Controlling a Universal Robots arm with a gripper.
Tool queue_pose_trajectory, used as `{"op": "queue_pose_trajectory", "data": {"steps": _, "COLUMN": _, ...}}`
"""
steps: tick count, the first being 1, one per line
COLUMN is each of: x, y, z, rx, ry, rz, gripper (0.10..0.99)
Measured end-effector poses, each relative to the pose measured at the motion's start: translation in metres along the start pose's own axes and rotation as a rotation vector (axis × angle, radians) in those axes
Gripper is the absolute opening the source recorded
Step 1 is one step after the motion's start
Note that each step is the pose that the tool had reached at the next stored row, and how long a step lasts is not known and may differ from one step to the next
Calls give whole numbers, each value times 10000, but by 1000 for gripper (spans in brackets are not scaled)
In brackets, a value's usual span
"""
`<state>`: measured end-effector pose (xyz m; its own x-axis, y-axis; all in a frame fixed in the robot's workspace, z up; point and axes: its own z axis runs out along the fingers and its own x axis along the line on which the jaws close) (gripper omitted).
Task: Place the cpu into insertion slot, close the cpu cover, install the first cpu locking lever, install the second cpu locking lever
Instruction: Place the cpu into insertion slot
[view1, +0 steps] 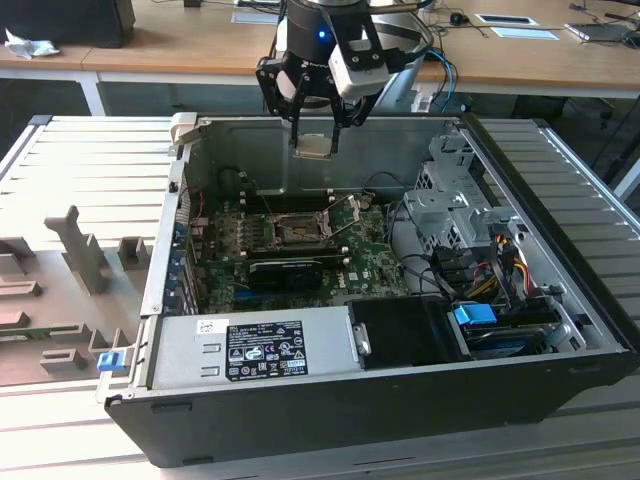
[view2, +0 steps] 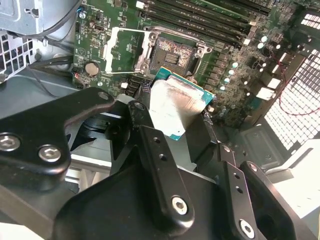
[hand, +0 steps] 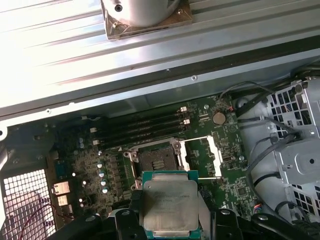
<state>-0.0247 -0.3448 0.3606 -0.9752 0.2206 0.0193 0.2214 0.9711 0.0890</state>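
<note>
Pincer (view1: 316, 130) grips the cpu (hand: 169, 207) up over the case (view1: 300, 405), slot (hand: 156, 160) open; placing step, I judge, and seating calls for square alignment.

Silver-grey cpu (hand: 169, 205) with teal edge; green motherboard (hand: 105, 160).

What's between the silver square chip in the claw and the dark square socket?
Nothing: the first wrist view shows bare space between cpu and insertion slot.
</note>
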Motion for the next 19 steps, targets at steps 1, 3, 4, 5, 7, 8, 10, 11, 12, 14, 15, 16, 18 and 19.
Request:
{"op": "queue_pose_trajectory", "data": {"steps": 1, "x": 0, "y": 0, "z": 0, "rx": -1, "ry": -3, "rz": 23, "gripper": 525}}
{"op": "queue_pose_trajectory", "data": {"steps": 3, "x": 0, "y": 0, "z": 1, "rx": -2, "ry": -7, "rz": 72, "gripper": 525}}
{"op": "queue_pose_trajectory", "data": {"steps": 4, "x": 0, "y": 0, "z": 1, "rx": -3, "ry": -10, "rz": 112, "gripper": 525}}
{"op": "queue_pose_trajectory", "data": {"steps": 5, "x": 0, "y": 0, "z": 2, "rx": -4, "ry": -16, "rz": 172, "gripper": 525}}
{"op": "queue_pose_trajectory", "data": {"steps": 7, "x": 0, "y": 0, "z": 3, "rx": -5, "ry": -20, "rz": 223, "gripper": 525}}
{"op": "queue_pose_trajectory", "data": {"steps": 8, "x": 0, "y": 0, "z": 3, "rx": -5, "ry": -23, "rz": 252, "gripper": 525}}
{"op": "queue_pose_trajectory", "data": {"steps": 10, "x": 0, "y": 0, "z": 3, "rx": -7, "ry": -29, "rz": 321, "gripper": 525}}
{"op": "queue_pose_trajectory", "data": {"steps": 11, "x": 0, "y": 0, "z": 3, "rx": -7, "ry": -32, "rz": 355, "gripper": 525}}
{"op": "queue_pose_trajectory", "data": {"steps": 12, "x": 0, "y": 0, "z": 4, "rx": -8, "ry": -34, "rz": 377, "gripper": 525}}
{"op": "queue_pose_trajectory", "data": {"steps": 14, "x": 0, "y": 0, "z": 4, "rx": -9, "ry": -40, "rz": 447, "gripper": 525}}
{"op": "queue_pose_trajectory", "data": {"steps": 15, "x": 0, "y": -1, "z": 4, "rx": -9, "ry": -42, "rz": 466, "gripper": 525}}
{"op": "queue_pose_trajectory", "data": {"steps": 16, "x": 0, "y": 0, "z": 5, "rx": -10, "ry": -44, "rz": 495, "gripper": 525}}
{"op": "queue_pose_trajectory", "data": {"steps": 18, "x": 0, "y": -1, "z": 5, "rx": -12, "ry": -51, "rz": 567, "gripper": 525}}
{"op": "queue_pose_trajectory", "data": {"steps": 19, "x": 0, "y": -1, "z": 5, "rx": -12, "ry": -54, "rz": 599, "gripper": 525}}
